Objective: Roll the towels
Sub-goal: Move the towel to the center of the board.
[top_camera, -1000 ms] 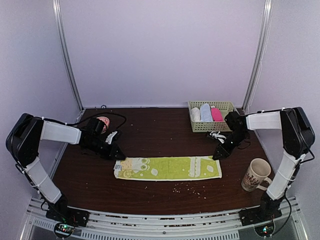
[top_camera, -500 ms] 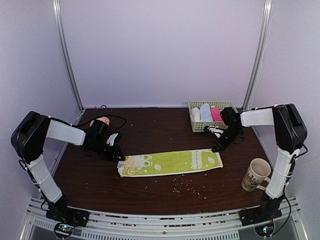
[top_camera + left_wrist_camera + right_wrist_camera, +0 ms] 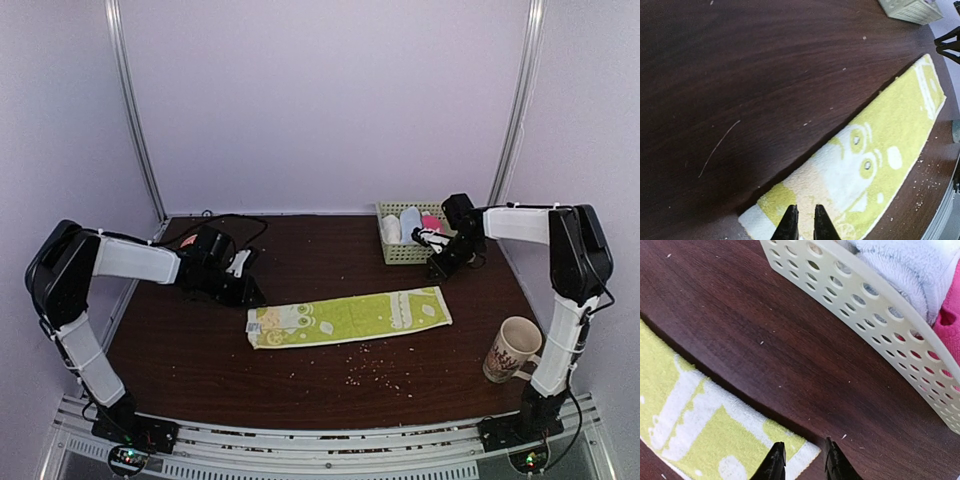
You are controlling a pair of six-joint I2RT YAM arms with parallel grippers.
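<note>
The yellow-green patterned cloth towel point(image 3: 348, 318) has slid, skewed, toward the bench's point(image 3: 310, 255) back edge; left gripper point(image 3: 803, 225) and right gripper point(image 3: 802, 460) sit narrow-fingered at its far corners, grip untellable, so I'm still straightening, rolling next.

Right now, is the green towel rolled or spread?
Spread flat: the green towel lies full length on the table, no roll started.

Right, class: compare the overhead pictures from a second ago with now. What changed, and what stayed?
The yellow-green towel slid away from the arm bases and slightly rightward, its right end going farther, so it now lies slanted. The left tool and right tool, each near a far corner, moved with it. The basket and mug stayed put.
</note>
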